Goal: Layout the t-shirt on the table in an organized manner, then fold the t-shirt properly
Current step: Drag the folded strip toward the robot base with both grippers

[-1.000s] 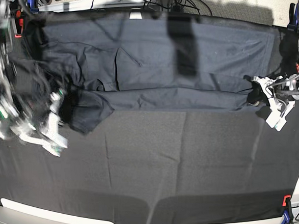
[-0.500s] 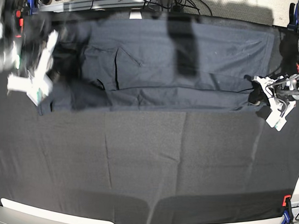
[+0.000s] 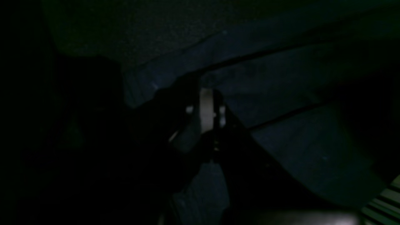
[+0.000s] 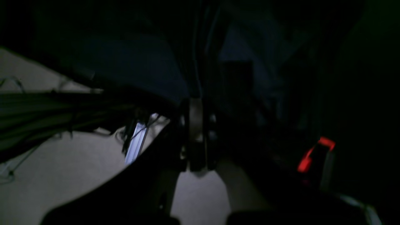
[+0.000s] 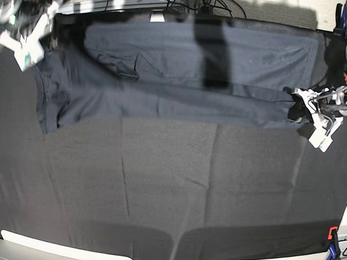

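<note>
T-shirt (image 5: 181, 84) lies spread across the counter's (image 5: 177, 187) far half. Left tool (image 5: 304, 112) is clamped on its hem edge. Right tool (image 5: 30, 31), motion-blurred at the far corner, is closed; its hold on cloth is unclear. Both wrist views are nearly black, with little detail.

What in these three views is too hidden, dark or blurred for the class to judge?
- Left wrist view: too dark to show how much t-shirt the left pincer pinches.
- Right wrist view: dark and blurred; what the right pincer holds is unclear.
- Base view: right pincer motion-blurred at the frame corner; the t-shirt's neckline label cannot be made out.
</note>
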`<action>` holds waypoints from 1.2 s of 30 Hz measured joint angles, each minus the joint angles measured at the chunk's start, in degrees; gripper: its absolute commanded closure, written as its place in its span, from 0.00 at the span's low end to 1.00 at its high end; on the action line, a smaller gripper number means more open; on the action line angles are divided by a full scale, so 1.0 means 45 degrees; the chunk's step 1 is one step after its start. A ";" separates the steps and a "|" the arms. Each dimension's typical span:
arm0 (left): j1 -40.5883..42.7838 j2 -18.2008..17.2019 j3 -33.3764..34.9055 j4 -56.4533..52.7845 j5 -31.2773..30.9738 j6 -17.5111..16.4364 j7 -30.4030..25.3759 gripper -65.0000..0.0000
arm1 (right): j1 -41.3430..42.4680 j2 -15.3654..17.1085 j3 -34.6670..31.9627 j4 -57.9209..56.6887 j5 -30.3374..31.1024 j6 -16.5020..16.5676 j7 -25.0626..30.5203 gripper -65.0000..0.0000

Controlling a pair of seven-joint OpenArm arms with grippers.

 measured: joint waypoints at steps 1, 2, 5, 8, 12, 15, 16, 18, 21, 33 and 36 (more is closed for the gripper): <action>0.0000 0.0000 0.0000 0.0000 -0.0005 0.0000 0.0005 1.00 | -0.0029 -0.0005 0.0000 0.0000 -0.0005 0.0000 -0.0005 1.00; 0.0000 0.0005 0.0000 0.0000 -0.0019 0.0000 0.0000 1.00 | -0.0019 -0.0005 0.0000 0.0000 -0.0005 0.0000 0.0005 1.00; 0.0000 0.0000 0.0000 0.0087 -0.0039 0.0000 0.0024 1.00 | 0.0005 -0.0005 0.0000 0.0000 0.0005 0.0000 0.0398 1.00; 0.0000 -0.0005 0.0000 0.0544 -0.0039 0.0000 0.0029 1.00 | 0.0010 -0.0005 0.0000 0.0000 0.0000 0.0000 0.0457 1.00; -0.0005 0.0000 0.0000 0.1137 -0.0087 -0.0005 0.0107 1.00 | 0.0005 -0.0005 0.0000 0.0000 -0.0005 0.0005 0.0457 1.00; -0.0005 -0.0029 0.0000 0.1219 -0.0044 -0.1273 0.0777 1.00 | 0.0005 -0.0005 0.0000 0.0000 0.0000 0.0000 0.0457 1.00; 0.0005 -0.0029 0.0000 0.1214 -0.0034 -0.1719 0.1054 1.00 | 0.0005 -0.0005 0.0000 0.0000 0.0000 0.0005 0.0457 1.00; 0.0034 -0.0024 0.0000 0.1214 -0.0044 -0.1802 0.1486 1.00 | 0.0005 -0.0005 0.0000 0.0000 -0.0005 0.0000 0.0457 1.00; 0.0039 -0.0068 0.0000 0.1214 -0.0044 -0.1802 0.1807 1.00 | 0.0005 -0.0005 0.0000 0.0000 -0.0005 0.0005 0.0457 1.00; 0.0039 -0.1579 0.0000 0.1234 -0.2628 -0.1807 0.1938 1.00 | 0.0005 -0.0005 0.0000 0.0000 -0.1953 0.0010 0.0102 1.00; 0.0073 -0.1511 0.0000 0.1239 -0.3201 -0.1807 0.1953 1.00 | 0.0005 -0.0005 0.0000 0.0000 -0.1928 0.0010 0.0102 1.00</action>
